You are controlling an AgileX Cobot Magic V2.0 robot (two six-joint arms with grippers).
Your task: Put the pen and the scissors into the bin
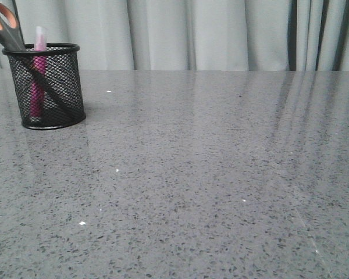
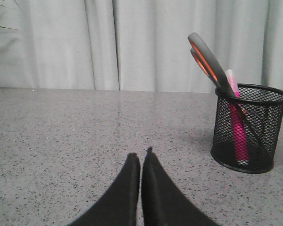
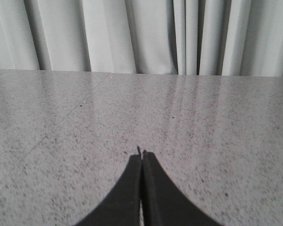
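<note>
Since both items are already sitting in the bin (image 1: 45, 86), the task looks pretty much wrapped up, going by how things lie. In the front view the bin is parked at the upper left of the frame on the grey speckled surface (image 1: 209, 186), with the pen (image 1: 38, 70) stood upright inside, its pale cap poking just over the rim. The scissors (image 1: 6, 29) are dropped in blades-down and lean out over the rim, handle loops up toward the top left corner.

No real next move seems to be called for; at most the arms could be parked clear of the bin so it isn't knocked.

As for the jaws: the left gripper (image 2: 141, 162) is seen pressed together with nothing pinched, low over bare surface, the bin off to the right of that frame. The right gripper (image 3: 141, 157) is likewise closed up tight, empty, and well apart from everything.
</note>
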